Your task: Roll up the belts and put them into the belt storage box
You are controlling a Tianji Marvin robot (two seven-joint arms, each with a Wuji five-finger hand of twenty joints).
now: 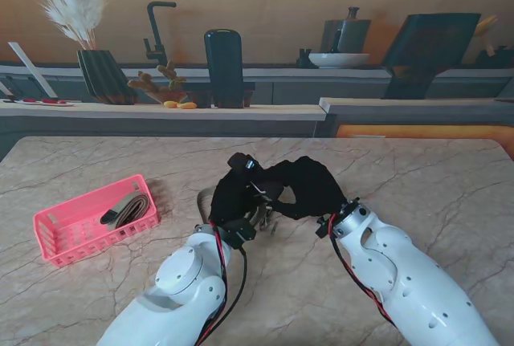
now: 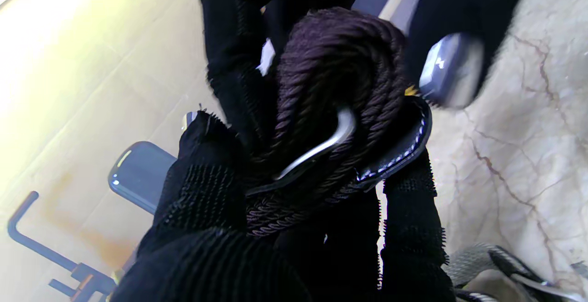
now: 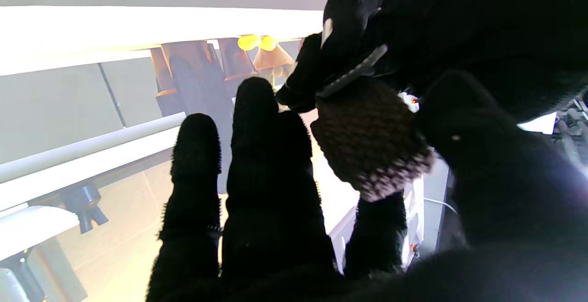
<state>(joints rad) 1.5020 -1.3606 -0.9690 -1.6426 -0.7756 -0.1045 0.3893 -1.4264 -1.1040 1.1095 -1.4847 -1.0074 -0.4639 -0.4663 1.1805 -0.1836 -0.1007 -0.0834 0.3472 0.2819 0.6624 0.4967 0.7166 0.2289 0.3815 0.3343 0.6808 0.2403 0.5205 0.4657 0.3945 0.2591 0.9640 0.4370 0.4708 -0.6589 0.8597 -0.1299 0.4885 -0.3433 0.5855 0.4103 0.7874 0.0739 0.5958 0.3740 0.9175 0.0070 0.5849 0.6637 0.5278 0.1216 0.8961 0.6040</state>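
A dark brown braided belt (image 2: pixel 335 76), wound into a roll with its metal buckle (image 2: pixel 321 148) showing, is held above the middle of the table. My left hand (image 1: pixel 239 195) is shut around the roll. My right hand (image 1: pixel 312 185) meets it from the right, with its thumb and one finger against the roll (image 3: pixel 372 141) and the other fingers (image 3: pixel 271 178) stretched out. The pink belt storage box (image 1: pixel 56 238) stands at the left with one rolled grey belt (image 1: pixel 128 209) in it. A grey woven belt (image 2: pixel 482 258) lies on the table under my left hand.
The marble table (image 1: pixel 418 177) ends at a counter ledge (image 1: pixel 161 110) on the far side. On that counter stand a dark vase with plumes (image 1: pixel 103 73), a black container (image 1: pixel 223 65) and a tap (image 1: pixel 157 33).
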